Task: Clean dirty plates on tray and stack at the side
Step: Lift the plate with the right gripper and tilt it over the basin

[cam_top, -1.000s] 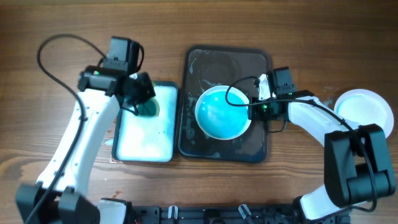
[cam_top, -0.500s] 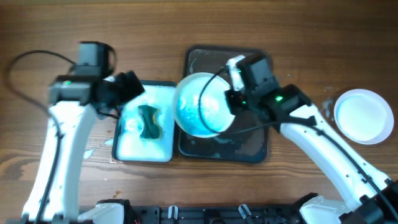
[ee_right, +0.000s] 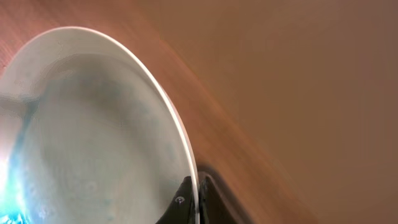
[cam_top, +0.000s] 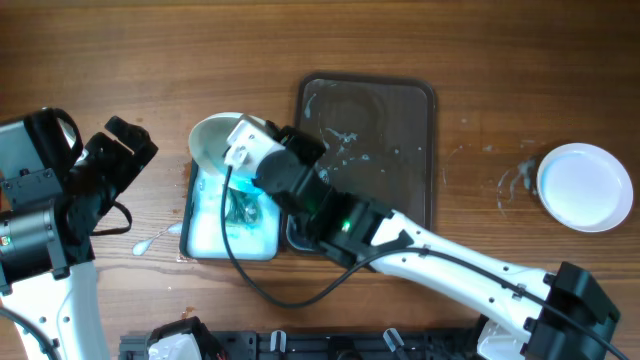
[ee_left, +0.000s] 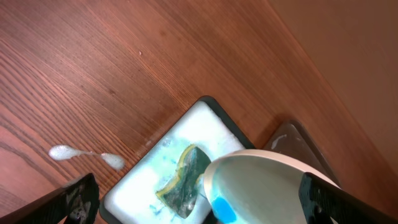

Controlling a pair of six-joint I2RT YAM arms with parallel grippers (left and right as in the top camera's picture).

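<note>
Plate cleaning is going on, and we are watching the carrying part of it. The right arm (cam_top: 430,250) is reaching far across. The right fingers (ee_right: 186,204) are pinching the rim of the dirty plate (cam_top: 212,140). The plate is hanging tilted in the air over one end of the small white tray (ee_left: 186,130), close to the sponge (ee_left: 186,180). We cannot tell if it is touching it. Some blue is showing at its lower edge. The left fingers (ee_left: 78,198) are spread wide apart and holding nothing, up above the tabletop (ee_left: 93,74). The dark tray (cam_top: 400,130) is holding no plate, only wet smears. A clean white plate (cam_top: 585,187) is sitting well off to the right, and we cannot tell if another is hiding under it.

We are thinking the next move is passing the plate to the left fingers. The left fingers are going to need to stay up, open, and take the plate. The right fingers are going to need to hold the plate steady. The plate is tipped, so drips could be falling.

One second ago the plate was lying flat in the dark tray, and the left fingers were down at the sponge. Half a second ago the plate was lifting over that tray's left edge. Now it is by the sponge, and the left arm (cam_top: 50,230) is pulled back to the left.
</note>
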